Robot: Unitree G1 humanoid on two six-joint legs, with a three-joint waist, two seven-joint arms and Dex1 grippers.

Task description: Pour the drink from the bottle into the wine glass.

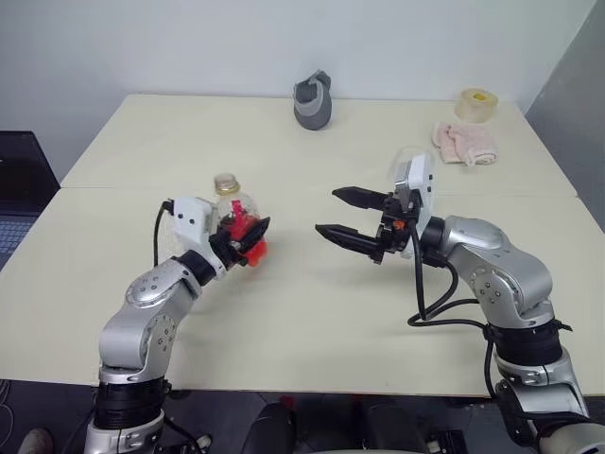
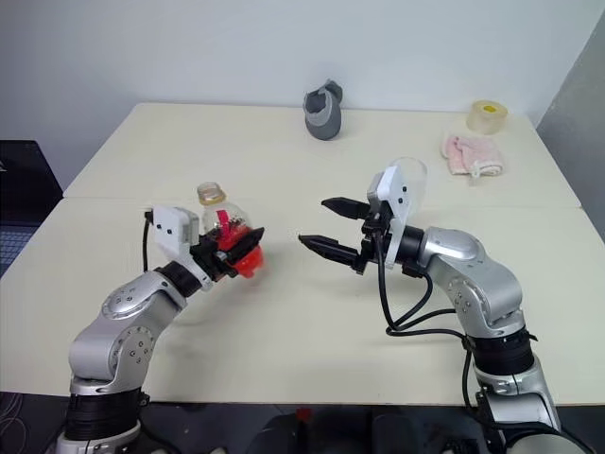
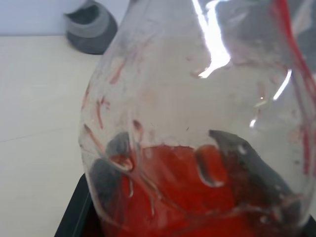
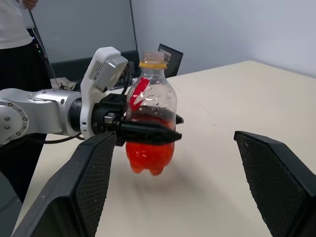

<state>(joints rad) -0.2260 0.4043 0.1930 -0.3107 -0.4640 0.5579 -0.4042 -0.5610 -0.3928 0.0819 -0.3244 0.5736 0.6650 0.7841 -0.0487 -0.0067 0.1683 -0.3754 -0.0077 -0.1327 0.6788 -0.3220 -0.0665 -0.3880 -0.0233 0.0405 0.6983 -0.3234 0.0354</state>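
Observation:
The bottle is a small clear one with a yellowish ring at its mouth, upright at the table's left-centre. The red drink fills its lower part. My left gripper is shut on the bottle's body, one black finger lying across its front. The bottle's wall is right against the left wrist camera. My right gripper is open and empty, level, pointing at the bottle from a hand's width away. The wine glass's clear bowl peeks out behind my right wrist. Its stem is hidden.
A grey cup-shaped object stands at the table's far edge. A tape roll and a pink cloth lie at the far right. A person stands at the table's near edge on the left side.

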